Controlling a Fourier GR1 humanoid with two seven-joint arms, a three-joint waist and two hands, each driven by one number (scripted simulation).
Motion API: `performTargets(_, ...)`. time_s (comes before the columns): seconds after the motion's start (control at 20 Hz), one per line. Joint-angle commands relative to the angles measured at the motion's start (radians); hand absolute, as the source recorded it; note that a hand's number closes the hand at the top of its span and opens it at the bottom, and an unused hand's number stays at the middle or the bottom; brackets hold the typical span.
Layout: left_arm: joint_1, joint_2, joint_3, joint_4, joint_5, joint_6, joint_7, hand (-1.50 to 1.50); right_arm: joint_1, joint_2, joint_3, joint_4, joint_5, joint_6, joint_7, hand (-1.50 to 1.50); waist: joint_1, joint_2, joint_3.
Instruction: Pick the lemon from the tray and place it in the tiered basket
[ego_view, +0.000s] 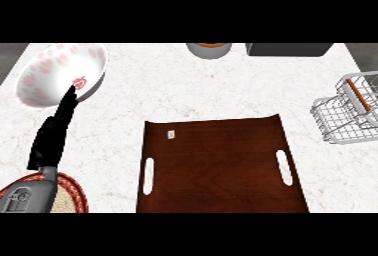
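Left hand (50, 142): nearest you, entering from the lower left on its grey forearm (26, 196). Fingers (69, 100) straight and together, holding nothing, tips overlapping the near rim of the bowl (52, 75); contact or just above, you cannot tell.
Right hand: not in view.
Bowl: white with pink markings, tilted on the counter (184, 90) at far left; nothing visible inside.
Red-rimmed mat (74, 192): lower left, partly under the forearm; woven, nothing seen on it.
Tray (221, 170): dark wood, centre, a slot handle on each side. Holds only a small pale mark (171, 134) near its far left corner, too small to identify.
Lemon: not visible on the tray or anywhere else; locate it before you commit to a reach.
Handling, judged: expect a light, firm fruit with a waxy skin that rolls; wrap thumb and fingers across its short middle, not the pointed ends.
Tiered basket (345, 114): wire, at the right edge, well apart from the left hand. A brown-orange bar (357, 95) crosses the upper tier; no fruit seen in it.
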Motion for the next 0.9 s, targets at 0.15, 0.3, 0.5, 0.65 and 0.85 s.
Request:
performTargets(0.15,0.042,-0.004,0.000,-0.001,-0.011,-0.008,-0.058,0.00,-0.049,0.052,-0.060,0.205,-0.104,0.123,0.064,-1.50,0.007,0.001,0.000)
performTargets(0.3,0.041,-0.010,0.006,-0.067,-0.017,-0.012,0.001,0.00,-0.018,0.066,-0.064,0.191,-0.094,0.116,0.006,-1.50,-0.002,-0.002,0.000)
performTargets(0.5,0.013,-0.005,-0.009,-0.125,-0.026,-0.020,0.099,0.00,-0.040,0.097,-0.150,0.290,-0.141,0.015,-0.081,-1.50,0.004,-0.001,0.001)
performTargets(0.65,-0.037,-0.021,0.015,0.000,-0.041,-0.001,0.034,0.00,-0.016,0.114,-0.190,0.242,-0.188,0.012,-0.088,-1.50,-0.008,-0.001,0.000)
performTargets(0.85,0.023,-0.019,0.018,-0.081,-0.028,-0.021,0.048,0.00,-0.073,0.065,-0.262,0.256,-0.245,0.028,-0.070,-1.50,-0.002,-0.002,0.000)
